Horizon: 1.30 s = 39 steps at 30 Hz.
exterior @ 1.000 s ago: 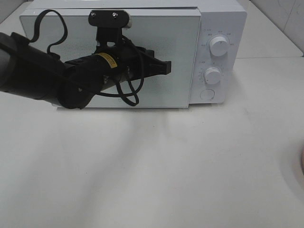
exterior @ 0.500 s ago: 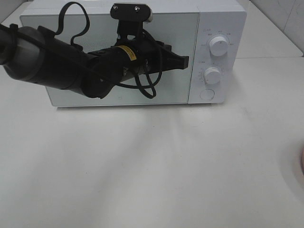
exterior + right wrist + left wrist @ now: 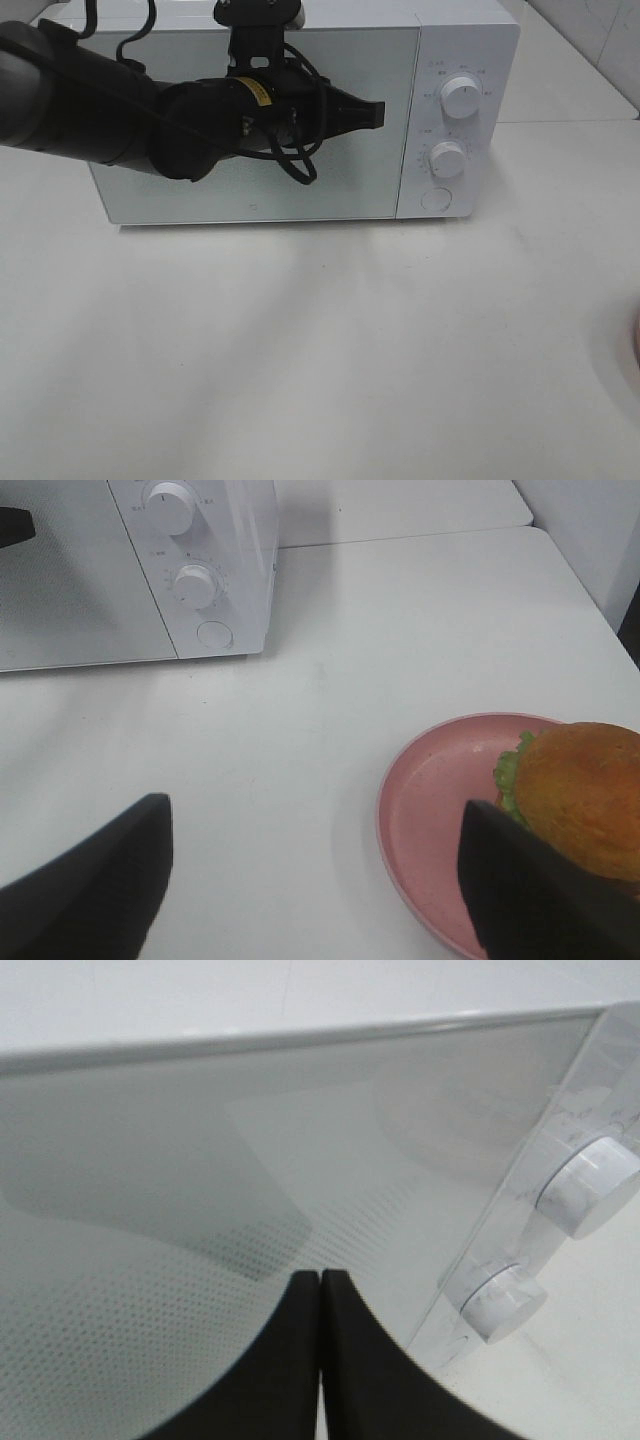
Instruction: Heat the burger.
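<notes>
The burger (image 3: pixel 585 780), with a golden-brown bun and green lettuce, sits on a pink plate (image 3: pixel 440 820) on the white table, seen in the right wrist view. My right gripper (image 3: pixel 315 810) is open and empty, hovering above the table to one side of the plate. The white microwave (image 3: pixel 470 40) stands at the back with its door (image 3: pixel 340 180) closed. My left gripper (image 3: pixel 378 113) is shut and empty, its tips at the upper right part of the door; in the left wrist view the fingers (image 3: pixel 300 1360) are pressed together close to the door glass (image 3: pixel 150 1160).
Two round knobs (image 3: pixel 461 97) (image 3: pixel 448 158) and a round button (image 3: pixel 436 199) are on the microwave's right panel. A sliver of the pink plate (image 3: pixel 636 345) shows at the right edge of the high view. The left arm (image 3: pixel 90 100) crosses in front of the door.
The microwave door, slightly ajar a second ago, is now flush shut. My left arm has swung right and upward along the door.
</notes>
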Tool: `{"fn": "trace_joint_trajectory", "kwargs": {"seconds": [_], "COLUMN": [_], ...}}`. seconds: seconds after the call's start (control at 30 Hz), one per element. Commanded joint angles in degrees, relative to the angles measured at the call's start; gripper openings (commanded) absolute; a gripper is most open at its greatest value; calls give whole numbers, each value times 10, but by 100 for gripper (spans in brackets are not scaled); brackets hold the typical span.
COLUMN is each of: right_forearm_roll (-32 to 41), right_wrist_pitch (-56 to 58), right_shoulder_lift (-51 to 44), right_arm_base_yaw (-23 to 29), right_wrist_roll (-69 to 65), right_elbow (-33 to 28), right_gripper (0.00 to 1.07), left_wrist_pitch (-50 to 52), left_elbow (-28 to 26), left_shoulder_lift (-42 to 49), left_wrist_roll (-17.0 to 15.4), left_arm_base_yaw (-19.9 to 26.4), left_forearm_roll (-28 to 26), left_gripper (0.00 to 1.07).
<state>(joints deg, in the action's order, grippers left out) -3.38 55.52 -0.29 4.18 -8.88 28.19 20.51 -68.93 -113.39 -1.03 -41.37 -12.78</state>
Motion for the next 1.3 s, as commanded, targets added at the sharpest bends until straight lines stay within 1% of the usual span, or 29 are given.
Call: {"fn": "trace_joint_trajectory", "kwargs": {"seconds": [0.03,0.07,0.17,0.2,0.23,0.27,0.3,0.33,0.37,0.4,0.43,0.47,0.5,0.53,0.57,0.6,0.63,0.7,0.8,0.9,0.93,0.97,1.0,1.13,1.17,1.2,1.23,1.27,1.3], "right_forearm_roll": [3,3,3,3,3,3,3,3,3,3,3,3,3,3,3,3,3,3,3,3,3,3,3,3,3,3,3,3,3], "right_wrist_pitch": [-5,-5,-5,-5,-5,-5,-5,-5,-5,-5,-5,-5,-5,-5,-5,-5,-5,-5,-5,-5,-5,-5,-5,-5,-5,-5,-5,-5,-5], "right_shoulder_lift": [-14,-14,-14,-14,-14,-14,-14,-14,-14,-14,-14,-14,-14,-14,-14,-14,-14,-14,-14,-14,-14,-14,-14,-14,-14,-14,-14,-14,-14], "right_arm_base_yaw": [-5,-5,-5,-5,-5,-5,-5,-5,-5,-5,-5,-5,-5,-5,-5,-5,-5,-5,-5,-5,-5,-5,-5,-5,-5,-5,-5,-5,-5], "right_wrist_roll": [7,7,7,7,7,7,7,7,7,7,7,7,7,7,7,7,7,7,7,7,7,7,7,7,7,7,7,7,7], "right_elbow": [0,0,0,0,0,0,0,0,0,0,0,0,0,0,0,0,0,0,0,0,0,0,0,0,0,0,0,0,0], "right_gripper": [76,76,76,76,76,76,76,76,76,76,76,76,76,76,76,76,76,76,76,76,76,76,76,76,76,76,76,76,76], "left_wrist_pitch": [-32,-51,-66,-101,-143,-143,-164,-212,-212,-236,-279,-279,-305,-305,-354,-405,-405,-477,-513,-608,-608,-654,-673,-717,-746,-746,-758,-775,-775], "left_elbow": [26,41,46,57,61,61,61,61,61,61,61,61,61,61,61,61,61,61,61,61,61,61,61,61,61,61,61,61,61], "left_shoulder_lift": [32,46,53,71,87,87,94,109,109,115,127,127,133,133,144,154,154,165,171,187,187,191,193,197,197,197,197,197,197], "left_wrist_roll": [-2,-2,-3,-2,-2,-2,-2,-2,-2,-2,-4,-4,-5,-5,-5,-4,-4,-4,-4,-1,-1,14,19,22,21,21,21,22,22], "left_arm_base_yaw": [-15,-17,-18,-19,-19,-19,-19,-19,-19,-19,-19,-19,-19,-19,-19,-19,-19,-19,-19,-19,-19,-19,-19,-18,-9,-9,-1,18,18], "left_forearm_roll": [-5,-5,-5,-4,-3,-3,-3,-3,-3,-3,-5,-5,-5,-5,-5,-5,-5,-4,-4,-2,-2,4,8,24,28,28,26,26,26], "left_gripper": [0,0,0,4,15,15,23,47,47,61,85,85,95,95,102,101,101,101,101,101,101,101,101,101,101,101,101,101,101]}}
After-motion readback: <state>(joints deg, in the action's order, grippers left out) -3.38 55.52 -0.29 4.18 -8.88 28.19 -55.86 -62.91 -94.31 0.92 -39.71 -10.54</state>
